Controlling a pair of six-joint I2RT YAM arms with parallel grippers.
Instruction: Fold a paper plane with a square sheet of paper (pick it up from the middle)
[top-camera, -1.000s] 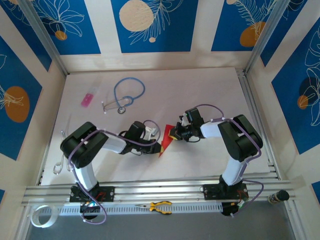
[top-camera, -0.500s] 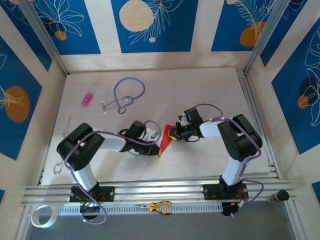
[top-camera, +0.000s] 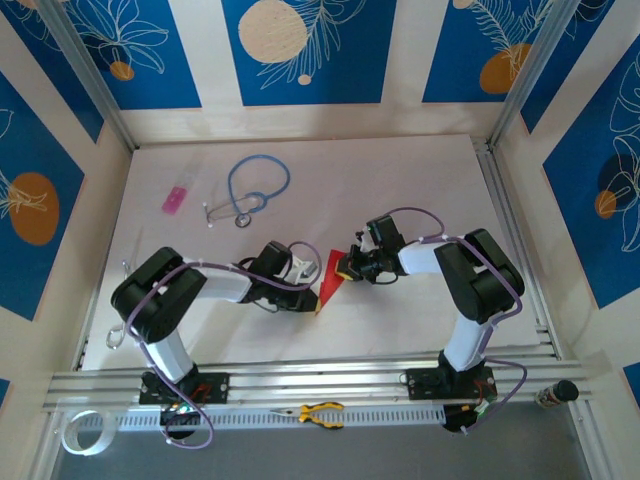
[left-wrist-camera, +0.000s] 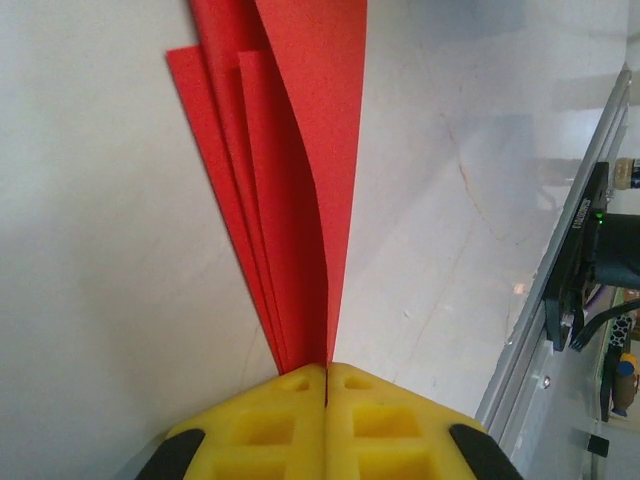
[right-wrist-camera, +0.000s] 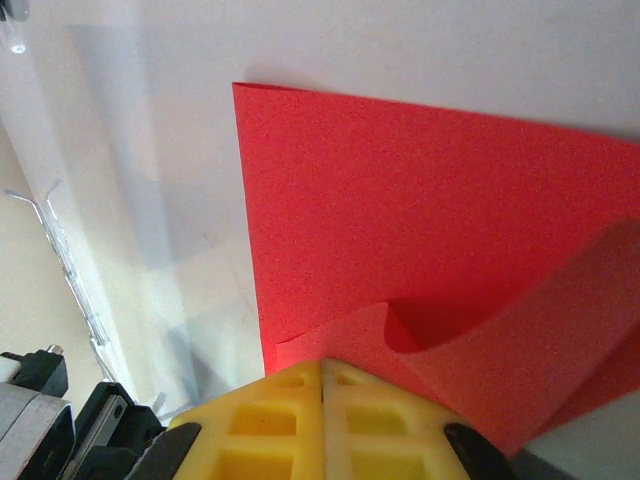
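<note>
Comparing with a second ago, the left arm has its elbow a little lower and further left, and the paper has slid a touch to the left with it. The right gripper has barely moved. The stethoscope and the pink item lie where they did.

Seen from above, the paper is a narrow red wedge at the middle of the table, its sharp tip toward the near edge. It lies between the two grippers.

The left gripper is clenched on the paper. Several thin layers fan out from the seam of its yellow pads, and the top flap curls up off the table.

The right gripper is likewise clamped on the paper. A flat layer there shows a straight edge and a square corner, and a loose flap bulges just beyond the pads.
</note>
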